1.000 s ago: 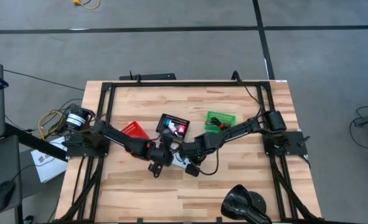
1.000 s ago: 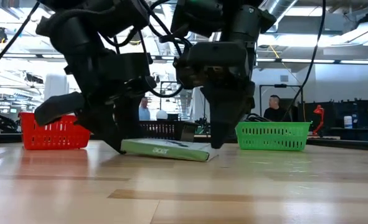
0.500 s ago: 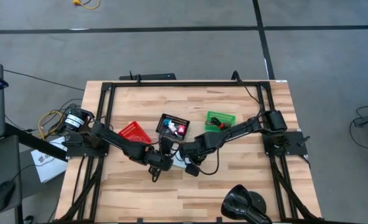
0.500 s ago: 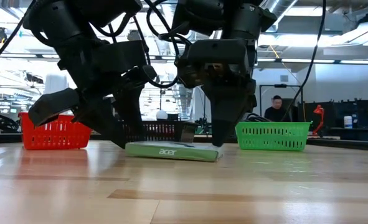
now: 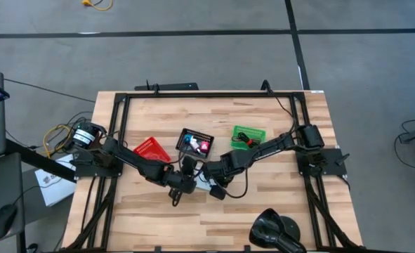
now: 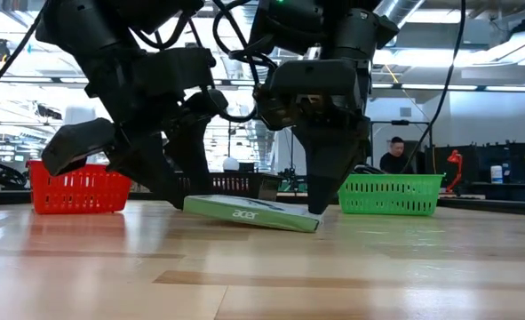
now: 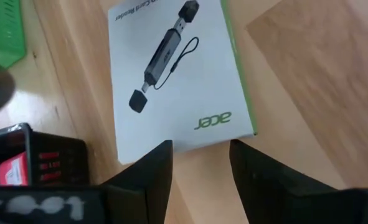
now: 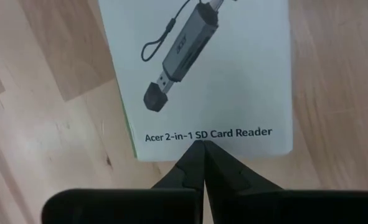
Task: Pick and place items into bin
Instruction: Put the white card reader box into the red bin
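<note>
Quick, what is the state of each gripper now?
Left gripper: open, at the Acer box edge.
Right gripper: shut, tips at the box edge.

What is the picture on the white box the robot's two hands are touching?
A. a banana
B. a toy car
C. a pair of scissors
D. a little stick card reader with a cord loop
D: the white box reads "Acer 2-in-1 SD Card Reader" and shows a slim grey stick with a cord loop; the right gripper is shut at one edge, the left gripper open at the opposite edge.

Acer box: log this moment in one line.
Acer box: on table | left pincer: open at logo edge | right pincer: shut, tips at title edge
</note>
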Tool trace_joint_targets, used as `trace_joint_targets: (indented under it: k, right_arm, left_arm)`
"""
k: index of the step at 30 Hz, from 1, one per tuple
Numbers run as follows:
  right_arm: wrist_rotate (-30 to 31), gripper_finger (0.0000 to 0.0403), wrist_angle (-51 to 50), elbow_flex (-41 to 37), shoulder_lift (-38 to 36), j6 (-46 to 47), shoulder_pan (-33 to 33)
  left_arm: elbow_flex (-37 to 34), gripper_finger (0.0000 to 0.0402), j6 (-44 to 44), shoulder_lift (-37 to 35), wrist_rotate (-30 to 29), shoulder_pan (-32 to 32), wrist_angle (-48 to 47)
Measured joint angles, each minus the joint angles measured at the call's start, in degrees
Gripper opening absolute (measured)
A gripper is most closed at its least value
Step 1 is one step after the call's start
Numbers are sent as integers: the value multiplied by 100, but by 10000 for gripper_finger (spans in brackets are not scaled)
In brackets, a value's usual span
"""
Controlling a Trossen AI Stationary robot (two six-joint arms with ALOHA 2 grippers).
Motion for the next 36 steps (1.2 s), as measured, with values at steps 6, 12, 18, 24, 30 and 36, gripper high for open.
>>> trace_joint_targets:
  k: [6,12,18,24,30,36]
  right_arm:
    - [-44,0,13,-11,-13,-2,2]
    - [-79,0,33,-22,-7,-4,88]
    - [-79,0,32,-31,-1,-48,108]
    - [-2,0,59,-33,0,-114,109]
    - [183,0,17,28,-6,-113,224]
    - [335,0,63,42,-47,-207,329]
  left_arm:
    - [-4,151,22,0,90,-2,169]
    - [-10,151,183,0,119,-56,447]
    - [-13,151,433,0,112,-186,934]
    - [-13,151,405,0,20,-186,961]
    - [-13,151,173,2,-153,-221,1113]
    - [-4,151,279,2,-331,-297,718]
